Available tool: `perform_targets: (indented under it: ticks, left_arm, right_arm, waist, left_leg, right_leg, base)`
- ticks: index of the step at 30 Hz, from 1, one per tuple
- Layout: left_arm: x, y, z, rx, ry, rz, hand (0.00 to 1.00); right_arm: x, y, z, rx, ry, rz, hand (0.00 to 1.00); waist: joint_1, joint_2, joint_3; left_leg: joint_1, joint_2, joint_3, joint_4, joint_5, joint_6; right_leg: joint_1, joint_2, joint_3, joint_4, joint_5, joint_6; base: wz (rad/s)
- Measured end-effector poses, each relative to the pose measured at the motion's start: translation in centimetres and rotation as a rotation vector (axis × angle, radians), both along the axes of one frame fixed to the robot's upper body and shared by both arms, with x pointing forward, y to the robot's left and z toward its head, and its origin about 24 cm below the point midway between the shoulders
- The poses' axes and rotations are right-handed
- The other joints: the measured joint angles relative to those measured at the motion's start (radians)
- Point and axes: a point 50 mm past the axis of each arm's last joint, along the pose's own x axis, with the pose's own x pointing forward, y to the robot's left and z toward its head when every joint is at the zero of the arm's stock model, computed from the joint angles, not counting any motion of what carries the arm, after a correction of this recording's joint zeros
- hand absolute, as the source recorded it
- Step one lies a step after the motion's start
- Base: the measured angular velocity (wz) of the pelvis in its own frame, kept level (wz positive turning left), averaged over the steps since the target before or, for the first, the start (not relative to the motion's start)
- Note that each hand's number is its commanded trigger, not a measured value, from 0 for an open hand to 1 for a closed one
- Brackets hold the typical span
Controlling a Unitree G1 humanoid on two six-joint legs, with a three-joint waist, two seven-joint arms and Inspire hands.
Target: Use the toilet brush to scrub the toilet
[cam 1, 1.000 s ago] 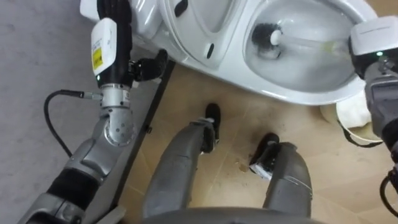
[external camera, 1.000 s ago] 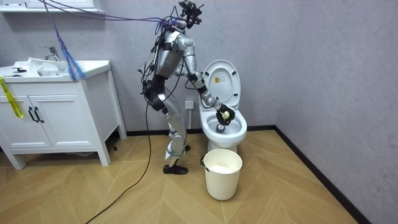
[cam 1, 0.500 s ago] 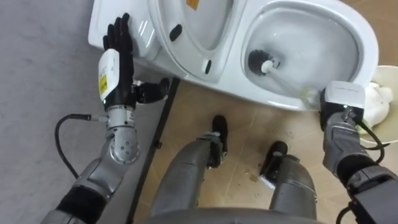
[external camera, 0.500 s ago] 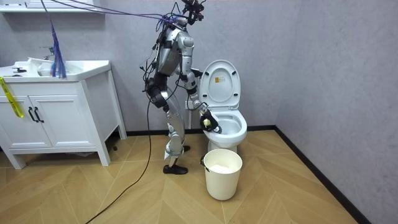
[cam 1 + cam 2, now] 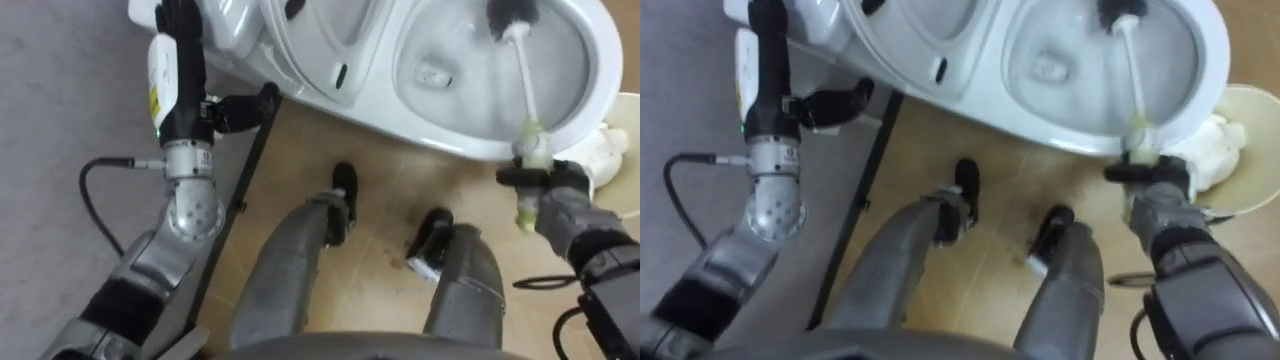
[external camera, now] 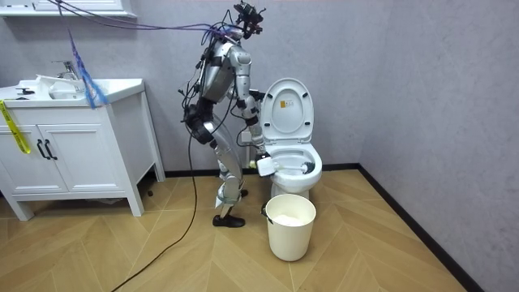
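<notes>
The white toilet (image 5: 450, 135) has its lid (image 5: 320, 40) raised. A toilet brush (image 5: 522, 80) with a clear shaft and a black bristle head (image 5: 510, 12) reaches into the bowl, its head against the far right wall. My right hand (image 5: 555, 195) is shut on the brush's yellow-green grip just outside the near rim. My left hand (image 5: 180, 60) is held flat with straight fingers beside the tank, left of the lid, holding nothing. In the room view I stand upright at the toilet's (image 6: 290, 158) left side, facing it.
A cream bucket (image 5: 1230, 130) with white contents stands on the wood floor right of the bowl, close to my right arm; the room view shows the bucket (image 6: 290, 225) in front of the toilet. A white vanity cabinet (image 6: 73, 138) stands at the room view's left.
The brush head has swept from the bowl's near left side to its far right wall. My right hand has drawn back to the rim. The left hand has stayed by the tank.
</notes>
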Motion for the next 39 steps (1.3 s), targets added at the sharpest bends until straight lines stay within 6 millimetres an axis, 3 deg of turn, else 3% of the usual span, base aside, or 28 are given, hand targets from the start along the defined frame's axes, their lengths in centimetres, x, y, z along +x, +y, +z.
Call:
perform_targets:
  ticks: [1,6,11,15,19,21,23,24,25,30,32,39]
  left_arm:
    - [0.1,0.1,-0.1,0.002,0.002,0.006,0.0]
    - [0.2,0.0,-0.2,0.008,0.006,0.005,0.0]
    - [0.1,-0.3,-0.4,0.015,0.015,-0.013,0.0]
    - [0.0,-0.3,-0.8,0.031,0.036,-0.023,0.0]
    - [-0.2,-0.1,-1.9,0.077,0.084,-0.037,0.0]
    - [-0.4,0.2,-2.5,0.112,0.113,-0.038,0.0]
    - [-1.1,1.0,-3.6,0.164,0.157,-0.027,0.0]
    - [-1.4,1.2,-3.9,0.173,0.17,-0.022,0.0]
    - [-2.1,1.7,-4.7,0.189,0.208,-0.006,0.0]
    - [-4.6,4.3,-7.7,0.226,0.372,0.086,0.0]
    - [-7.0,6.7,-10.4,0.209,0.557,0.193,0.0]
    - [-14.2,9.7,-13.4,0.136,0.809,0.353,0.0]
  right_arm:
    - [0.1,0.5,-0.1,0.066,-0.016,-0.014,1.0]
    - [0.7,2.3,-0.1,0.291,-0.065,-0.087,1.0]
    - [0.8,2.7,-0.2,0.431,-0.09,-0.137,1.0]
    - [0.2,2.2,-0.7,0.448,-0.07,-0.165,1.0]
    - [-0.7,1.6,-1.3,0.425,-0.039,-0.18,1.0]
    - [-1.3,1.0,-1.6,0.363,0.002,-0.151,1.0]
    - [-2.6,-0.1,-2.2,0.239,0.09,-0.093,1.0]
    - [-3.0,-0.4,-2.4,0.195,0.121,-0.067,1.0]
    - [-3.8,-1.0,-2.6,0.095,0.183,-0.002,1.0]
    - [-7.1,-3.9,-3.1,-0.298,0.409,0.25,1.0]
    - [-8.4,-4.3,-3.5,-0.401,0.456,0.338,1.0]
    - [-13.8,-4.4,-5.2,-0.587,0.572,0.596,1.0]
  waist:
    - [-0.013,0.0,-0.0001]
    - [-0.046,-0.004,-0.0011]
    - [-0.066,-0.02,-0.0036]
    - [-0.069,-0.027,-0.0053]
    - [-0.071,-0.029,-0.0051]
    - [-0.072,-0.03,-0.0057]
    - [-0.072,-0.031,-0.013]
    - [-0.072,-0.032,-0.0147]
    - [-0.069,-0.035,-0.0224]
    - [-0.044,-0.038,-0.0309]
    - [-0.039,-0.042,-0.0322]
    - [-0.029,-0.067,-0.0432]
  left_leg:
    - [0.0,-0.008,0.0,0.004,0.0,0.001]
    - [0.0,-0.016,0.028,0.026,-0.007,0.012]
    - [0.009,-0.026,0.029,0.056,-0.025,0.039]
    - [0.035,-0.027,0.028,0.062,-0.036,0.057]
    - [0.082,-0.049,0.01,0.055,-0.043,0.066]
    - [0.112,-0.049,0.004,0.042,-0.043,0.066]
    - [0.15,-0.062,-0.021,0.025,-0.04,0.062]
    - [0.161,-0.06,-0.022,0.023,-0.043,0.059]
    - [0.183,-0.06,-0.023,0.015,-0.047,0.056]
    - [0.276,-0.041,-0.047,-0.018,-0.061,0.035]
    - [0.324,-0.028,-0.059,-0.026,-0.071,0.021]
    - [0.484,-0.007,-0.098,-0.11,-0.084,-0.014]
  right_leg:
    - [-0.001,-0.013,-0.003,0.01,-0.002,-0.005]
    - [-0.006,-0.039,-0.002,0.036,0.001,0.009]
    - [0.006,-0.051,0.02,0.057,0.001,0.035]
    - [0.035,-0.047,0.024,0.043,0.0,0.044]
    - [0.083,-0.05,0.031,0.031,0.001,0.055]
    - [0.117,-0.046,0.022,0.01,0.002,0.056]
    - [0.161,-0.038,0.018,-0.016,0.008,0.062]
    - [0.175,-0.036,0.017,-0.022,0.009,0.064]
    - [0.199,-0.033,0.014,-0.036,0.009,0.064]
    - [0.317,0.013,-0.004,-0.123,0.014,0.066]
    - [0.383,0.039,-0.019,-0.169,0.021,0.056]
    - [0.611,0.098,-0.088,-0.349,0.038,0.044]
  base:
    - [0.05]
    - [0.03]
    - [-0.01]
    - [-0.04]
    - [-0.02]
    - [-0.07]
    - [-0.05]
    - [-0.05]
    - [-0.09]
    - [-0.04]
    - [-0.04]
    - [0.12]
